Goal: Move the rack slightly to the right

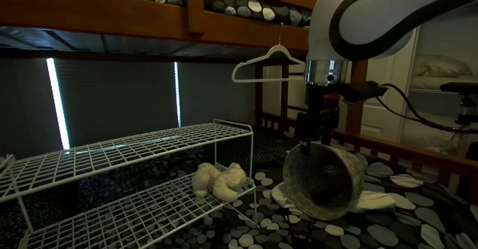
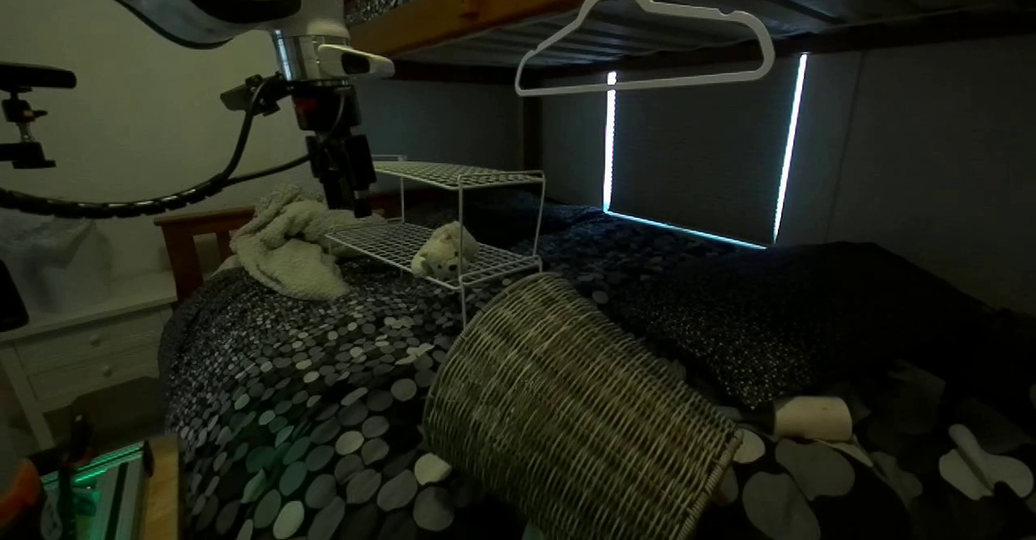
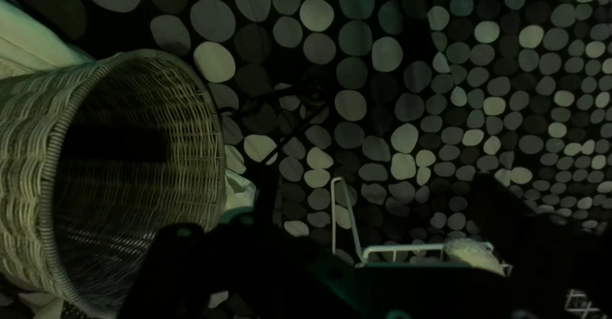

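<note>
White rack (image 1: 130, 148) on the bed (image 2: 348, 410), toy (image 2: 445, 250) on its low shelf

Near the rack's end, a basket (image 2: 566, 410) lies on its side. The gripper (image 1: 316, 144) is near the rack too, spread wide, holding nothing. A hanger (image 2: 639, 86) hangs higher than the rack.

Light (image 1: 58, 103) edges a dark blind (image 1: 119, 99) — wooden bunk (image 1: 112, 17) above.

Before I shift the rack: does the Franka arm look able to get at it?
Probably yes: the gripper looks open, and the wicker basket lies beside, apparently not across, its way to the rack.
</note>
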